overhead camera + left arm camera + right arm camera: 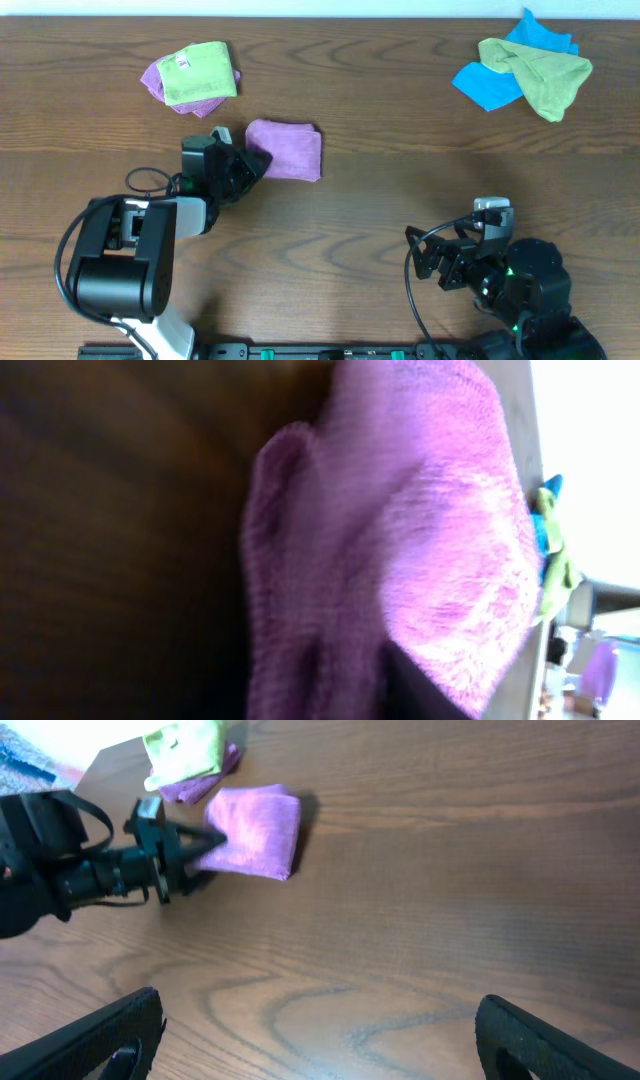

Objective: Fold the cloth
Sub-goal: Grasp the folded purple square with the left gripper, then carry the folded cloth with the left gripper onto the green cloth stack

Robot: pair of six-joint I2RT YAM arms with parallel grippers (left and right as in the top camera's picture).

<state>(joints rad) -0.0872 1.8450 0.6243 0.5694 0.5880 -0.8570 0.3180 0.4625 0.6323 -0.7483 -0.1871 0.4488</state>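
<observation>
The cloth [287, 149] is a lilac-purple towel lying folded into a small rectangle left of the table's middle. My left gripper [257, 164] is at its near-left edge, and its dark fingers [200, 848] come together to a point on the fabric there. In the left wrist view the cloth [420, 530] fills the middle of the frame, bunched against one dark finger [425, 695]. My right gripper [320, 1030] hangs open over bare wood at the near right, well away from the cloth [255, 830], with nothing between its fingers.
At the back left a lime-green cloth [198, 72] lies on another purple cloth [153, 80]. At the back right, a blue cloth [490, 86] sits under a second green cloth [545, 75]. The wooden table [400, 200] ends just beyond them.
</observation>
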